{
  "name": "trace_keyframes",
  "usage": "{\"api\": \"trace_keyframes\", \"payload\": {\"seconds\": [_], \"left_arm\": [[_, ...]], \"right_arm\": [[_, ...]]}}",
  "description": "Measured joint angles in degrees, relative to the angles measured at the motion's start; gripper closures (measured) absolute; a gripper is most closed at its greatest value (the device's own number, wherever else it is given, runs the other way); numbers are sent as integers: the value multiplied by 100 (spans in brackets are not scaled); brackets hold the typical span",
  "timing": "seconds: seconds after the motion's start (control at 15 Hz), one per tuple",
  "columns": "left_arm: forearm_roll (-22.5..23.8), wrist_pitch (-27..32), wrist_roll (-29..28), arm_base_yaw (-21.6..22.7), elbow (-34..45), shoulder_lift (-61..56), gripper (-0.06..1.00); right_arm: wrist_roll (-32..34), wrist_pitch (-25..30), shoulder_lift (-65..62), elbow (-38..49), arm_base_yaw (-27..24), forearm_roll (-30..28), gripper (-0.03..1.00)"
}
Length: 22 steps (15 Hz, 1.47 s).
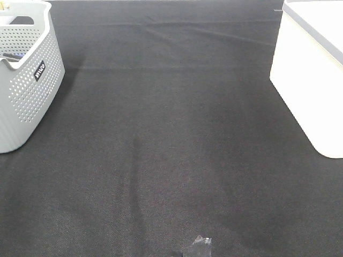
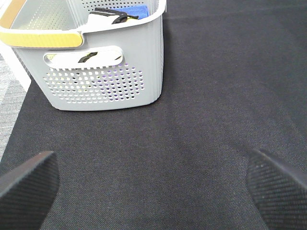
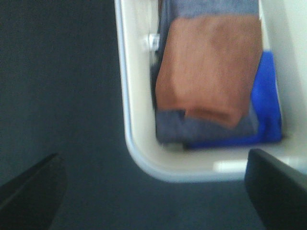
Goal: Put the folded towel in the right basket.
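Observation:
A folded brown towel point(image 3: 211, 67) lies in the white right basket point(image 3: 129, 124), on top of a grey towel point(image 3: 201, 129) and a blue one point(image 3: 268, 100). My right gripper point(image 3: 153, 187) is open and empty; it hovers above the basket's near corner and the black mat. The white basket point(image 1: 311, 80) stands at the right edge of the exterior high view, where its inside is hidden. My left gripper point(image 2: 153, 187) is open and empty, high over the mat, facing the grey perforated left basket point(image 2: 100, 76). Neither gripper shows in the exterior high view.
The grey perforated basket point(image 1: 27, 75) stands at the far left and holds blue and black items point(image 2: 129, 12). A black mat point(image 1: 171, 134) covers the table between the baskets. A small grey object point(image 1: 199, 247) shows at the front edge.

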Motion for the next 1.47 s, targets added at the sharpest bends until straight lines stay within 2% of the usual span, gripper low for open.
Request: {"api": "trace_keyframes", "payload": {"seconds": [0.13,0.33,0.53,0.73,0.8,0.87,1.0,1.2,1.47], "left_arm": [[0,0,0,0,0,0,-5],[0,0,0,0,0,0,-5],[0,0,0,0,0,0,-5],[0,0,0,0,0,0,-5],[0,0,0,0,0,0,-5],[0,0,0,0,0,0,-5],[29,0,-40,0,0,0,-5],[63,0,-46,0,0,0,-5],[63,0,-46,0,0,0,-5]], "right_arm": [[-46,-241,-1358,1117,0,132,0],[-74,-235,-3312,2716,0,321,0],[63,-138,-4824,3770,0,321,0],[92,-223,-5586,4566,40,309,0],[103,-241,-5712,4750,264,275,0],[103,-241,-5712,4750,264,275,0],[195,-178,-5987,4985,705,63,1],[516,-516,-6956,5271,796,-361,1],[539,-493,-7712,5609,796,-481,1]]}}
